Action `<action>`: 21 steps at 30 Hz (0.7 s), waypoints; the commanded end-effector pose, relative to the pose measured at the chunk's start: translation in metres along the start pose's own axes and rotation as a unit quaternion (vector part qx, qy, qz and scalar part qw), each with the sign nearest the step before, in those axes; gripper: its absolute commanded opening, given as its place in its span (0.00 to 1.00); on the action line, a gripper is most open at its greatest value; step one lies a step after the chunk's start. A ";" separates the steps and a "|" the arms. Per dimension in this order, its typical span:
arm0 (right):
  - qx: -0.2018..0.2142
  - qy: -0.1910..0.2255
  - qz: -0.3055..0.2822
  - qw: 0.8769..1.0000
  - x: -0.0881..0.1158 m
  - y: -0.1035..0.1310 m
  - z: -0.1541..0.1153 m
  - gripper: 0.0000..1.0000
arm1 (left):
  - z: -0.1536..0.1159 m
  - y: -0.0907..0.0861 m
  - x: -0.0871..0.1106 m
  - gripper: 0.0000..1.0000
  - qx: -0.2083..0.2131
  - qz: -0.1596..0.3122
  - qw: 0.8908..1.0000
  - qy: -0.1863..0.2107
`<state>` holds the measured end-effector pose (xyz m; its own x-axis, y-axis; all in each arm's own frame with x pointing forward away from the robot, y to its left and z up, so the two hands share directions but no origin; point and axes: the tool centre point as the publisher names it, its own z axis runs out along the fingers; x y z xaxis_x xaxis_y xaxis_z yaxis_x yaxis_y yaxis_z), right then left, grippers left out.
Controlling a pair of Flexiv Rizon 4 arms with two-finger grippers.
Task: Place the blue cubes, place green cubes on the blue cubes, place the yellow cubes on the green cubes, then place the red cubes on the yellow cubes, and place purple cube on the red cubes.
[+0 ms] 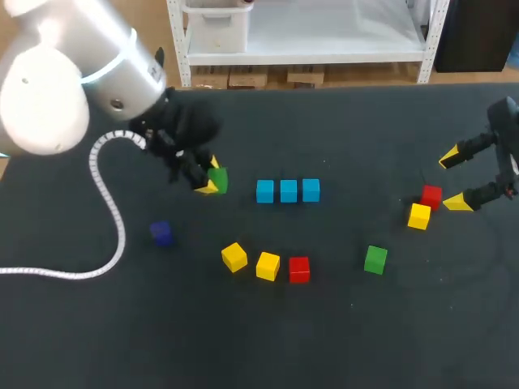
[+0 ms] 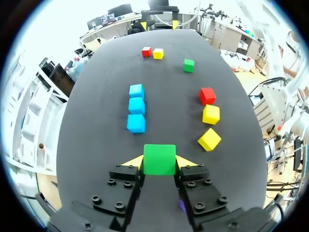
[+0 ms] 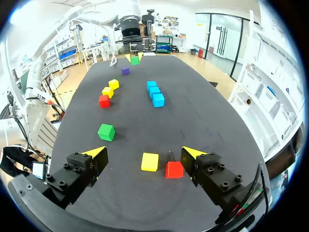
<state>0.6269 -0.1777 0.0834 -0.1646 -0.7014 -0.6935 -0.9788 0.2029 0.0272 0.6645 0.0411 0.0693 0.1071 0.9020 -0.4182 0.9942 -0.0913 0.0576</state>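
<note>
Blue cubes (image 2: 136, 105) sit beyond held green cube (image 2: 159, 159).

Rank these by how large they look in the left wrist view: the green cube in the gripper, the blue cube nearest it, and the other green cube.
1. Held green cube
2. Nearest blue cube
3. Far green cube
Nearness to the camera drives this order; their true sizes may well match.

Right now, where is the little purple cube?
In the head view, the purple cube sits alone at the table's left, near the left tool, a yellow cube to its right.
</note>
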 end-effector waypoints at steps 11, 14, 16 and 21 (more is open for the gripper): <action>0.000 -0.001 0.000 1.000 0.000 -0.001 0.001 1.00 | 0.030 0.029 -0.038 0.00 0.023 0.014 1.000 0.009; 0.000 -0.001 0.000 1.000 0.000 -0.001 0.001 1.00 | 0.036 0.033 -0.044 0.00 0.020 0.018 1.000 0.010; 0.000 -0.001 0.000 1.000 0.000 -0.001 0.001 1.00 | 0.041 0.035 -0.047 0.00 0.022 0.019 1.000 0.011; 0.000 -0.001 0.000 1.000 0.000 -0.001 0.001 1.00 | 0.051 0.041 -0.052 0.00 0.027 0.018 0.999 0.011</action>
<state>0.6269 -0.1777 0.0834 -0.1647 -0.7014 -0.6935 -0.9788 0.2029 0.0272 0.6910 -0.0236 0.0511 0.1457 0.9031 -0.4040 0.9892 -0.1406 0.0425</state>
